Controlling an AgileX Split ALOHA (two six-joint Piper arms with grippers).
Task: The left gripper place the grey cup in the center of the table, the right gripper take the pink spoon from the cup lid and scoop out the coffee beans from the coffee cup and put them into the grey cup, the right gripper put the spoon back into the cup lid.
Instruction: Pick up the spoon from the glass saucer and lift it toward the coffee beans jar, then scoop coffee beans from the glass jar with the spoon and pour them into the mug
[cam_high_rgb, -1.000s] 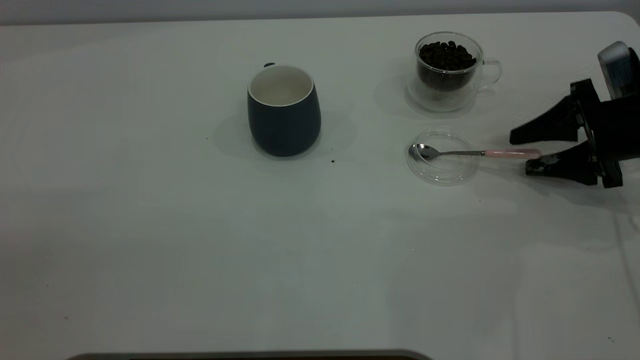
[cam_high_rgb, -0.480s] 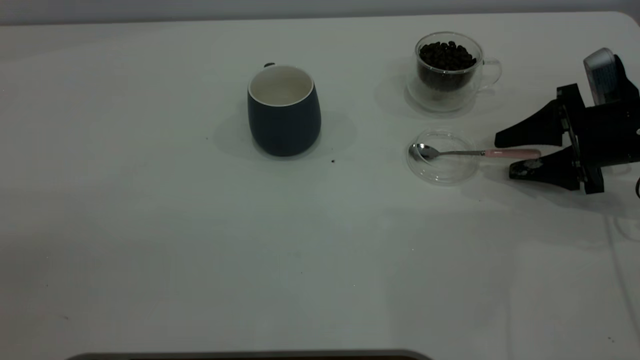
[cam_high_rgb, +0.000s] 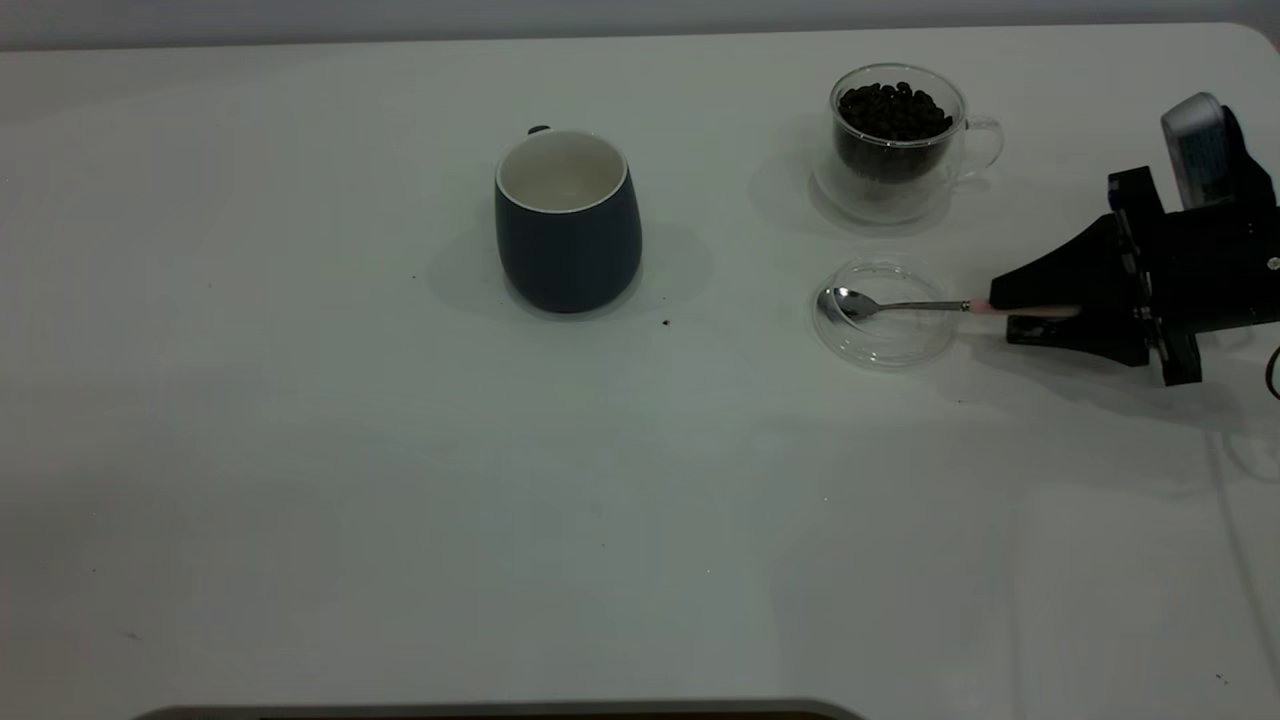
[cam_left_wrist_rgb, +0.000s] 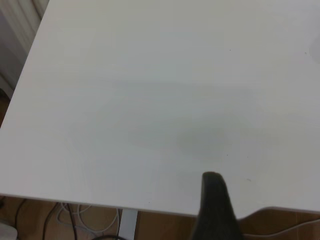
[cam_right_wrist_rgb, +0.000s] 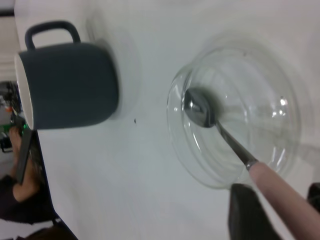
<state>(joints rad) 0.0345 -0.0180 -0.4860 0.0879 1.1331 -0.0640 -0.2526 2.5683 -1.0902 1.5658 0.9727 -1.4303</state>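
Observation:
The grey cup (cam_high_rgb: 568, 240) stands upright near the table's middle, white inside; it also shows in the right wrist view (cam_right_wrist_rgb: 70, 85). The glass coffee cup (cam_high_rgb: 895, 140) full of beans stands at the back right. The clear cup lid (cam_high_rgb: 885, 345) lies in front of it, holding the bowl of the pink spoon (cam_high_rgb: 890, 306). My right gripper (cam_high_rgb: 1005, 310) is closing on the spoon's pink handle (cam_right_wrist_rgb: 280, 192), low over the table just right of the lid (cam_right_wrist_rgb: 250, 75). The left gripper is outside the exterior view; its wrist view shows one dark finger (cam_left_wrist_rgb: 215, 205) over the table's edge.
The white table (cam_high_rgb: 400, 500) has a few small dark specks, one (cam_high_rgb: 666, 322) just right of the grey cup. The table's edge, with floor and cables below, shows in the left wrist view (cam_left_wrist_rgb: 100, 202).
My right gripper has moved left along the spoon's handle and its fingers are closing on it. The spoon, lid and both cups have stayed in place.

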